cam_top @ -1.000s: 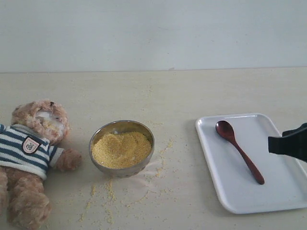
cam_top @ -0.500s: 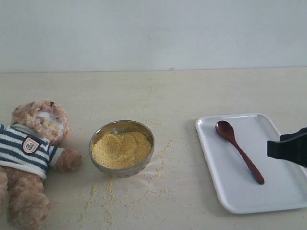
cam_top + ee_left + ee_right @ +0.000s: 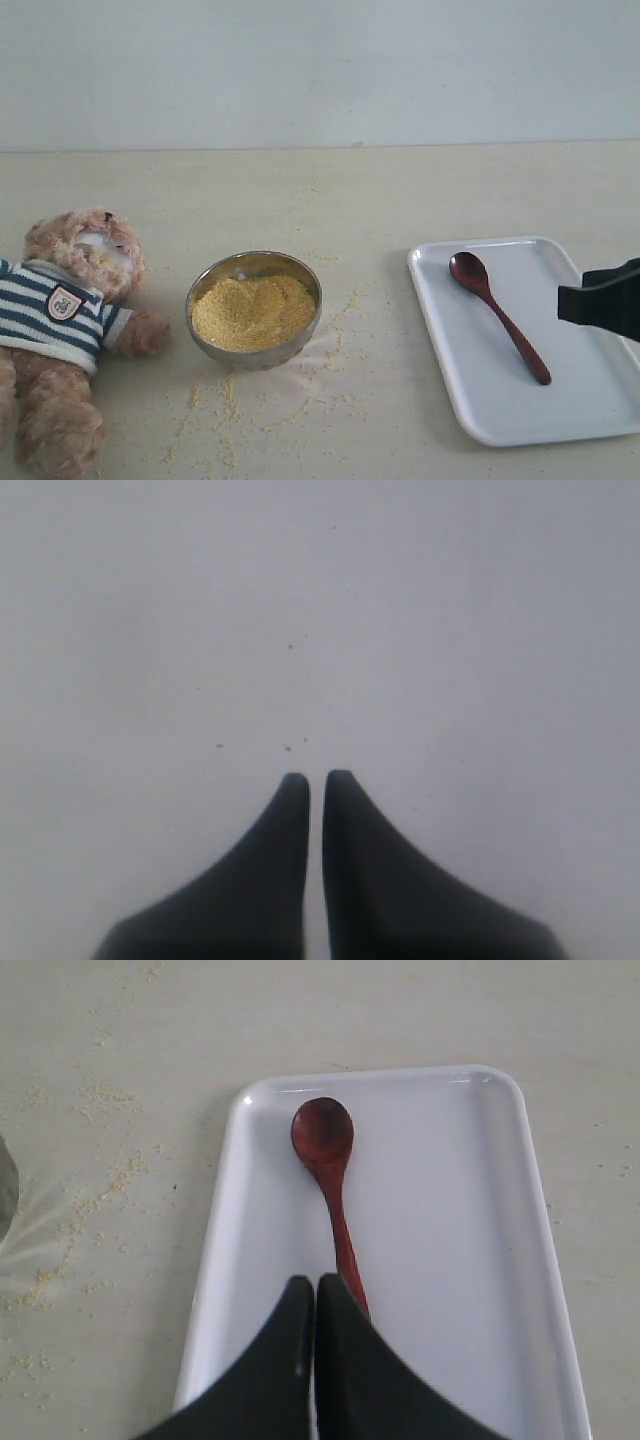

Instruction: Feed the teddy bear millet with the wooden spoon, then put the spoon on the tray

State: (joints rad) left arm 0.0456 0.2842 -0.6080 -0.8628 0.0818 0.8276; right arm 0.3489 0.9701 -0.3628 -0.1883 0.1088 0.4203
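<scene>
beige table point(image 3: 400, 190) filled the frame below a pale wall. large white rectangular plastic tray point(image 3: 480, 390) with a low rim lay at lower right of the exterior view. light-brown fluffy teddy bear point(image 3: 60, 320) in a navy-and-white striped shirt lay on its back at the lower left edge, head toward the wall. round steel bowl point(image 3: 250, 358) sat left of centre, between bear and tray, touching neither. yellow millet point(image 3: 252, 312) heaped in it; loose grains point(image 3: 225, 395) strewn on the table in front and to its right. small dark reddish-brown wooden spoon point(image 3: 503, 325) lay flat on the tray, oval bowl toward the wall.

right gripper point(image 3: 313, 1282): jaws pressed together, nothing between them, tips above the spoon's handle end, hiding it. left gripper point(image 3: 315, 778): jaws drawn to a thin slit, empty, over a plain pale surface.
</scene>
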